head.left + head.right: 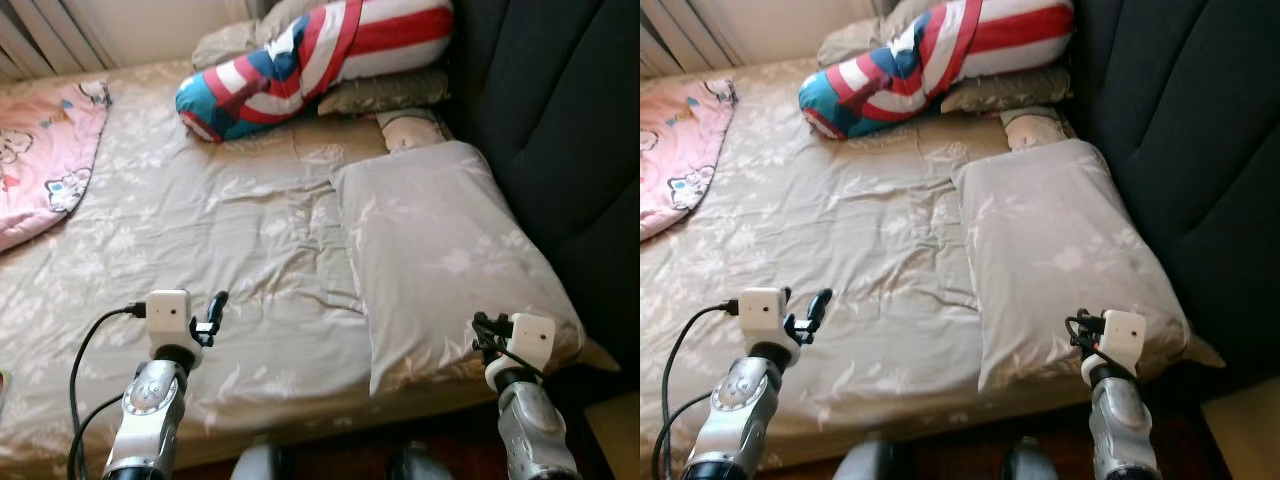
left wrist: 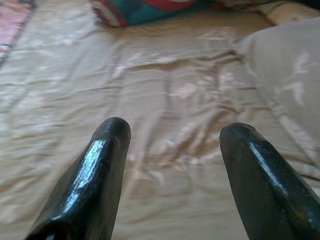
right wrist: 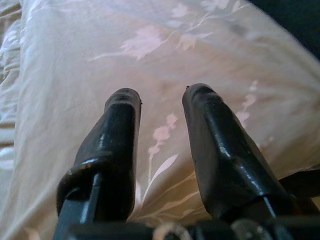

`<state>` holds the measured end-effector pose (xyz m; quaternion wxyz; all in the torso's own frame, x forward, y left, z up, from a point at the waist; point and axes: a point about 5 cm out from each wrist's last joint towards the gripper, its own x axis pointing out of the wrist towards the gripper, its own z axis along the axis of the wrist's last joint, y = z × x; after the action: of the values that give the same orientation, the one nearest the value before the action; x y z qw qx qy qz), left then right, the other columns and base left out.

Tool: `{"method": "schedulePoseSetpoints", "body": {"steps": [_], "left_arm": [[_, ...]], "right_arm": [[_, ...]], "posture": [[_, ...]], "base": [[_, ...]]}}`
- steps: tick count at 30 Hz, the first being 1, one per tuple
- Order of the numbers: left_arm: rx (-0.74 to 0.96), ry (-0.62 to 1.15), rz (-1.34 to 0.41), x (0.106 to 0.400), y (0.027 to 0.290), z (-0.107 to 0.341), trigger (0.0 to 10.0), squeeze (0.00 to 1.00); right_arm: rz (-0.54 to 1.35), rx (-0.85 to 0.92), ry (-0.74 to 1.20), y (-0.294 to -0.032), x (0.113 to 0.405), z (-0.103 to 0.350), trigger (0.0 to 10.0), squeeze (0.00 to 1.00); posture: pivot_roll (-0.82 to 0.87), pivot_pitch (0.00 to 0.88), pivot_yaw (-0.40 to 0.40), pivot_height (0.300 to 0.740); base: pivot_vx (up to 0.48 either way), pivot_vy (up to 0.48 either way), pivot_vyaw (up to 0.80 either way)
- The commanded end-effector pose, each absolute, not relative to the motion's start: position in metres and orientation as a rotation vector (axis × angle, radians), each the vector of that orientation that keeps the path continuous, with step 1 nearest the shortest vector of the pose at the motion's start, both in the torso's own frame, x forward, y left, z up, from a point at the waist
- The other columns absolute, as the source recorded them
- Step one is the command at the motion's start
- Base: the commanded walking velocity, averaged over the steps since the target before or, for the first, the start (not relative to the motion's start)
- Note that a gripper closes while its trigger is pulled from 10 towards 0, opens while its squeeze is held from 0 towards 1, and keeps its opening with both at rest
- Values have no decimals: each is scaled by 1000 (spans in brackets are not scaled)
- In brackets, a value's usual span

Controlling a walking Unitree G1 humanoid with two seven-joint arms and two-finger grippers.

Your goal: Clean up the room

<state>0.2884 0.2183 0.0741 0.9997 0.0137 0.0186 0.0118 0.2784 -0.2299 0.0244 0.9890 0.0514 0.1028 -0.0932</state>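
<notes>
A beige flowered pillow [image 1: 440,250] lies on the right side of the bed, against the dark headboard [image 1: 560,120]. My right gripper [image 1: 487,335] hovers over the pillow's near corner. Its fingers [image 3: 122,125] stand a little apart, open, with only pillow cloth beyond them. My left gripper [image 1: 215,315] is held over the near part of the wrinkled beige sheet [image 1: 200,220], open wide, with nothing between its fingers [image 2: 100,165]. A red, white and blue striped bolster [image 1: 320,55] lies across the far end of the bed.
A pink cartoon-print blanket [image 1: 40,150] is spread over the far left of the bed. Flat grey-brown pillows [image 1: 385,92] lie under and behind the bolster. The bed's near edge runs just in front of my arms, with dark floor below.
</notes>
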Motion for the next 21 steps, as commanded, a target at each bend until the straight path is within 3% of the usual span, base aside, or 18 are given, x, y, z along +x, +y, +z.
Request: {"method": "schedulePoseSetpoints", "body": {"steps": [1,6,13,21], "left_arm": [[52,81,87,279,235,63,10000,0],[47,180,77,268,242,42,10000,0],[44,512,25,236,238,-21,10000,0],[72,729,22,211,235,-51,10000,0]], "right_arm": [[-249,153,259,-234,263,9,10000,0],[-277,169,310,-237,246,-7,10000,0],[-375,243,593,-239,199,-55,10000,0],[-379,229,802,-230,165,-80,10000,0]], "posture": [[-35,139,46,740],[-35,130,49,740],[-30,124,58,740],[-33,131,58,740]], "base": [[0,0,0],[0,0,0],[0,0,0],[0,0,0]]}}
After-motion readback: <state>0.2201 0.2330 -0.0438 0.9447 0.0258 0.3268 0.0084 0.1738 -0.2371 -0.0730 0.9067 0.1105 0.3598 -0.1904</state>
